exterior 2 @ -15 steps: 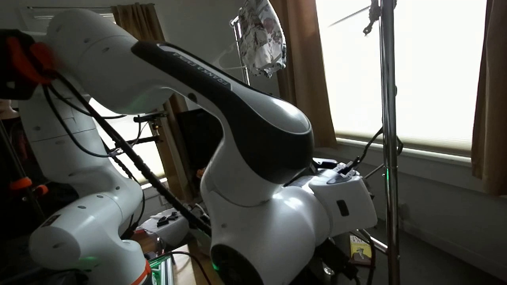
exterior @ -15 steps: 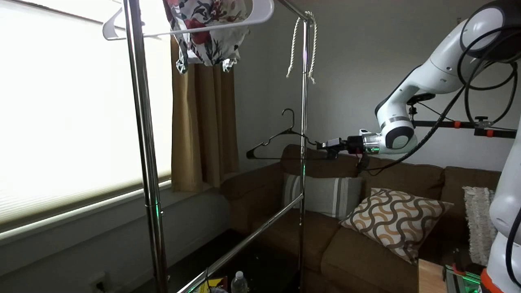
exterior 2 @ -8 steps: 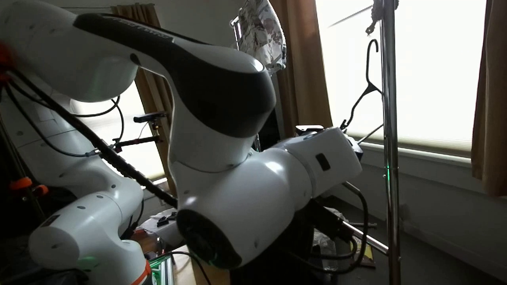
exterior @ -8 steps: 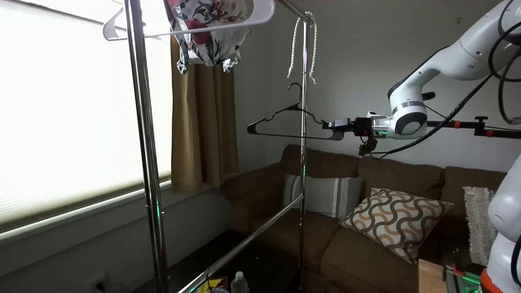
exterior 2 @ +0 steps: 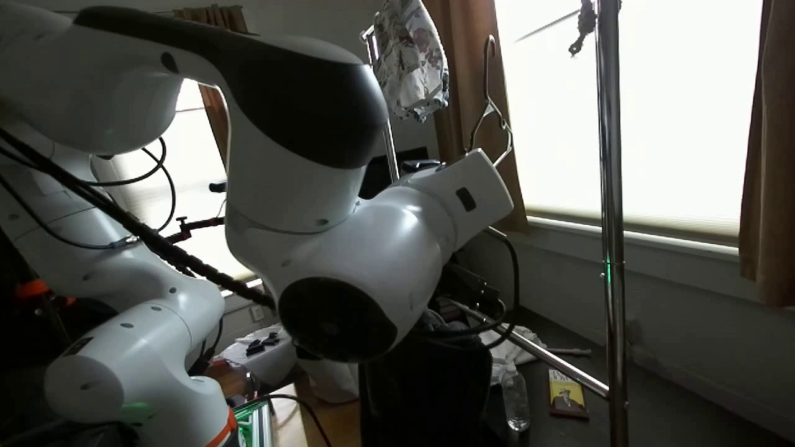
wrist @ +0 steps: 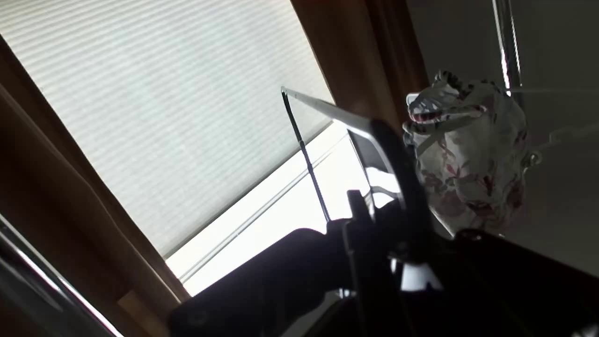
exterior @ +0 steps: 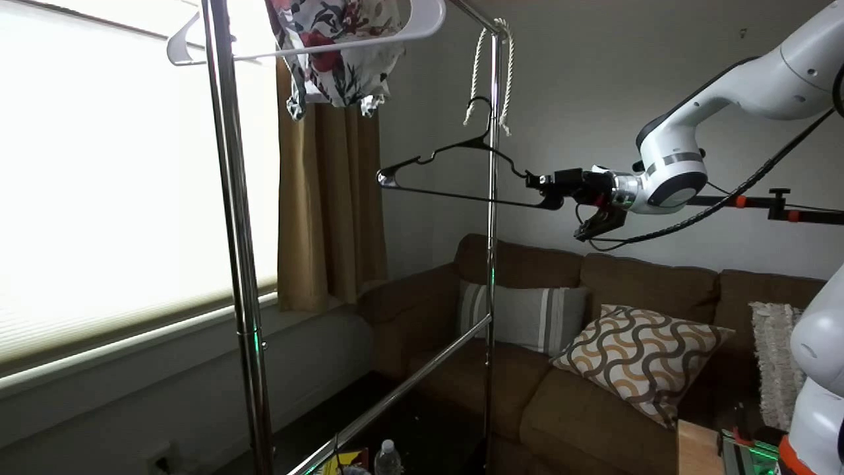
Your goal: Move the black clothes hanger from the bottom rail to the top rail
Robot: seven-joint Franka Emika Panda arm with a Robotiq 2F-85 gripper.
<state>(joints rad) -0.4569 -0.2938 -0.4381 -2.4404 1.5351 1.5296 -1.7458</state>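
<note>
In an exterior view the arm (exterior: 735,92) reaches in from the right, sloping down to the wrist (exterior: 679,188), where it bends so that the tool (exterior: 533,181) points left, nearly level, its tip tilted slightly up. The tool is closed on the black clothes hanger (exterior: 473,142), gripping it at the end of one shoulder. The hanger is held in the air, hook uppermost, its lower bar dipping a little toward the tool. In this view it overlaps the upright pole (exterior: 492,264) at one end of the garment rack (exterior: 235,198), where a white rope (exterior: 474,82) hangs from the upper corner. The hanger shows well above the bottom rail (exterior: 395,394), its hook below the corner where that pole meets the top rail (exterior: 473,14). Nearer the rack's opposite end are a white hanger (exterior: 425,18) and a floral garment (exterior: 336,59). In an exterior view the arm's end link (exterior 2: 487,186) tilts up to the right, hiding the tool; the hook stands up beyond it. In the wrist view the tool is a dark shape, the hanger running out from it.
</note>
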